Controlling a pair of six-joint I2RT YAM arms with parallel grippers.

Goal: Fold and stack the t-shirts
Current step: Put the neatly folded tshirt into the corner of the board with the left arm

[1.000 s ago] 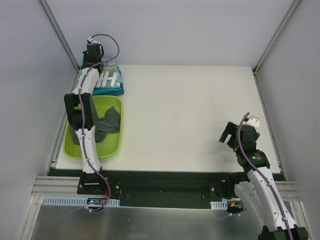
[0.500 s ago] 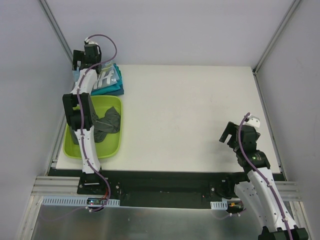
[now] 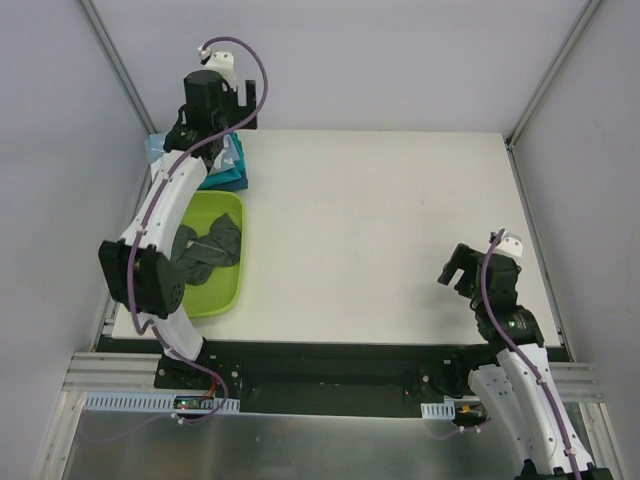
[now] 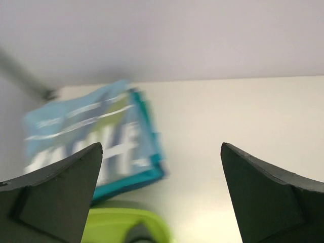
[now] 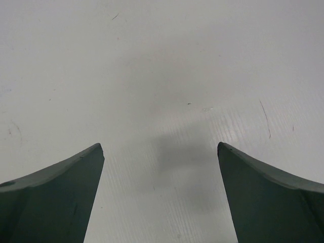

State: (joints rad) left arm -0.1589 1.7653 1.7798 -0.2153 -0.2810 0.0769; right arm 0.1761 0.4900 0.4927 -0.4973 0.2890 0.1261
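A folded light blue t-shirt with white and green lettering lies on a folded teal t-shirt at the table's back left corner. In the top view my left arm covers most of this stack. My left gripper hangs open above and just to the right of the stack, holding nothing; in the top view the left gripper is raised near the back wall. A crumpled dark grey t-shirt lies in the lime-green tub. My right gripper stands open over bare table at the right.
The lime-green tub stands directly in front of the stack, along the table's left edge. Grey walls and metal corner posts close in the back and the sides. The white table top stretches between the two arms.
My left gripper has opened, let go of the stack and risen from it towards the back wall, the arm swinging up. The right arm has barely moved.
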